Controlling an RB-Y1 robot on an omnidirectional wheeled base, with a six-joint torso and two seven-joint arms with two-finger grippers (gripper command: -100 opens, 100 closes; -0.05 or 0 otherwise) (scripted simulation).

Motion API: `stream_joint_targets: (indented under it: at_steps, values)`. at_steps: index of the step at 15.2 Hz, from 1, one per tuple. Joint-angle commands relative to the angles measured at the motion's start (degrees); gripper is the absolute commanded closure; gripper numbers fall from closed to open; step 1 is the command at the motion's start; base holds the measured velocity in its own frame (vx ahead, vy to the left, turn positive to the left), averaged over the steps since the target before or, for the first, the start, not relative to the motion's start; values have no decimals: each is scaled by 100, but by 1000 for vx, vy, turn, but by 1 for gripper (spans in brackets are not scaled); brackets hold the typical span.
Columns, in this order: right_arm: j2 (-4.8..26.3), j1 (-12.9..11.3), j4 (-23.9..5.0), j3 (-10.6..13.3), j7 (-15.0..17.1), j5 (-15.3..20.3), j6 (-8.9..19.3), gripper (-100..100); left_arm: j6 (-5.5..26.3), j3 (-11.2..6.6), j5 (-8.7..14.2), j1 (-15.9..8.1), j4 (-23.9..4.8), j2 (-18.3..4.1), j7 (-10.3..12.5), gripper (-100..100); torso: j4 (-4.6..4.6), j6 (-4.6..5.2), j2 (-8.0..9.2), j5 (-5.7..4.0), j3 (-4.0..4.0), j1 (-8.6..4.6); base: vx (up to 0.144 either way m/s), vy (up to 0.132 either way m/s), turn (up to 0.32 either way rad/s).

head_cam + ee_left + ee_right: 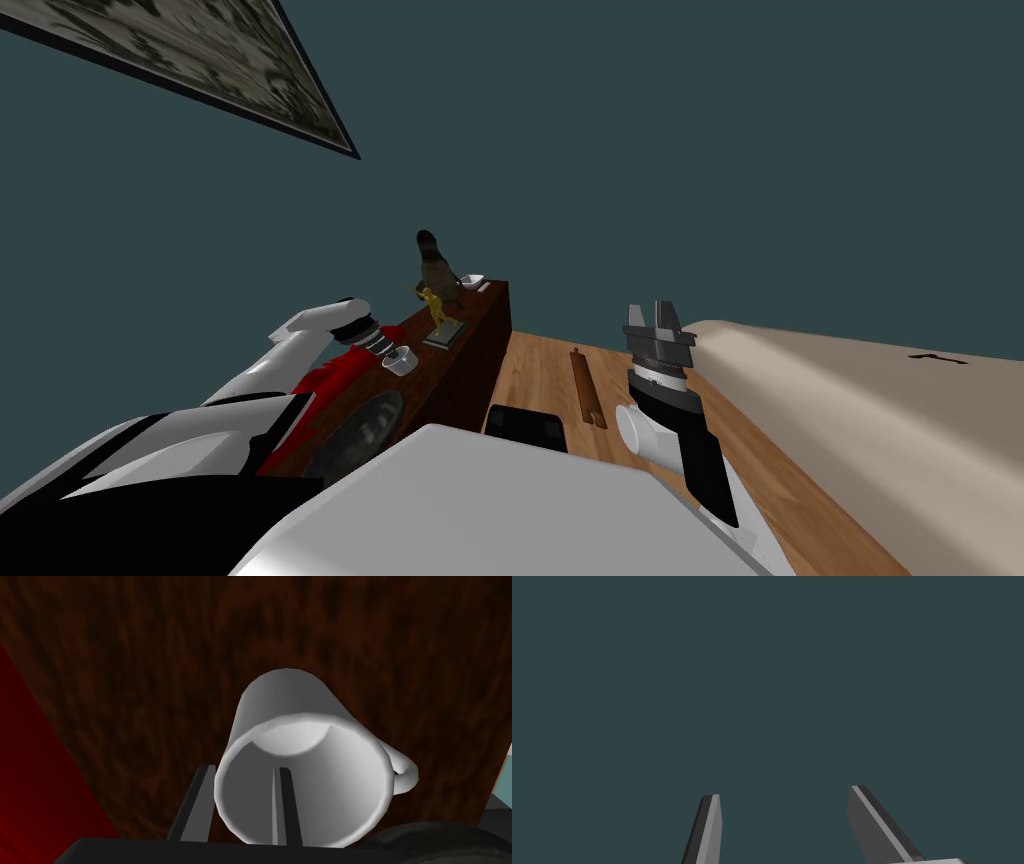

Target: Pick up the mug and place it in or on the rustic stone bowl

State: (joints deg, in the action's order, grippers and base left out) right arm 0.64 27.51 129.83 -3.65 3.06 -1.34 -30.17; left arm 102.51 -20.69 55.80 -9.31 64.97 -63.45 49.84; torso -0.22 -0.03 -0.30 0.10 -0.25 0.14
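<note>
Left tool pinches white mug by rim.

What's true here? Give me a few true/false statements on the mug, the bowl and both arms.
The mug is white, its open mouth facing the left wrist camera. True.
The fingers of the right gripper are shut. False: they stand open with nothing between them.
The left gripper is at the mug, over the dark wood tabletop. True.
The mug sits in the dark bowl. False: the bowl lies apart from it, nearer the robot.
A gold figurine stands on the tabletop beyond the mug. True.
</note>
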Motion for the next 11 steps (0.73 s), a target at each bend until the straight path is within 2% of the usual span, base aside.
stream_joint_targets:
  at_steps: [1, 2, 11]
  values:
    - [0, 0, 0, 0, 0, 0, 0, 0, 0, 0, 0, 0, 0, 0, 0, 100, 0, 0, 0, 0, 0, 0, 10, 19, -3]
    - [0, 0, 0, 0, 0, 0, 0, 0, 87, 17, 191, 40, 82, -119, 107, 100, -1, 0, 1, 3, 0, -3, -35, -17, 20]
    - [-1, -1, 0, 1, 0, 0, 0, 0, -170, 52, 869, 171, 429, -565, 499, 100, 16, -9, 49, -12, 31, -29, -88, -40, 32]
